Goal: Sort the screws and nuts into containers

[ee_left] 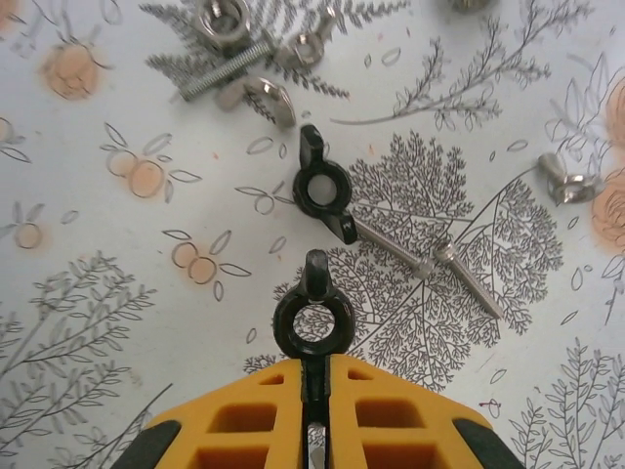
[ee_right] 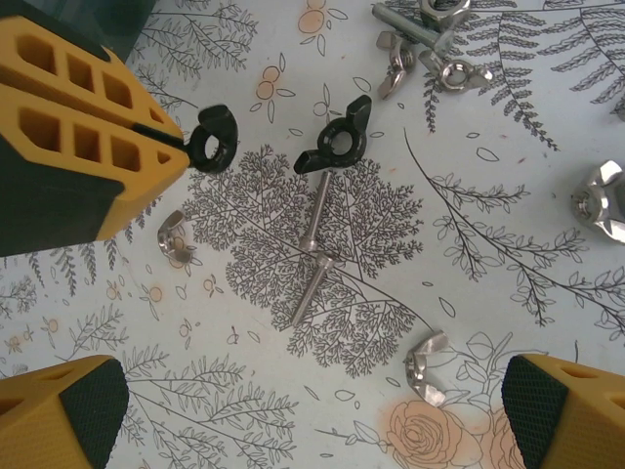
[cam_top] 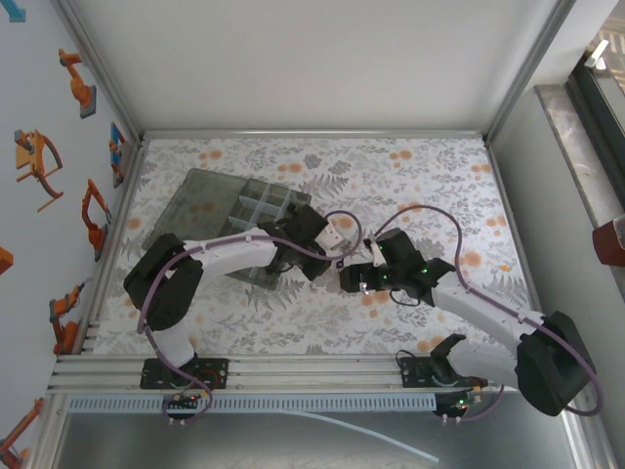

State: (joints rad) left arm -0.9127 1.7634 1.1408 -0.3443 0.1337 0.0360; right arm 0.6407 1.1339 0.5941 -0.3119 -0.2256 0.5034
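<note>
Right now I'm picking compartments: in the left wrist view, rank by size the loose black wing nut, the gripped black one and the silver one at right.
1. Loose black wing nut and gripped black one: look alike; the gripped one is nearer the camera and partly hidden.
2. Silver wing nut: smallest.

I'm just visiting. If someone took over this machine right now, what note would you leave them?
Left hand: shut on a black wing nut.
Right hand: open, empty, over the cloth.
Loose there: second black wing nut, silver screws, silver wing nuts.
Organizer box: beside the left hand; contents too small to tell.
To do: drop the held nut in, then sort the rest.
</note>
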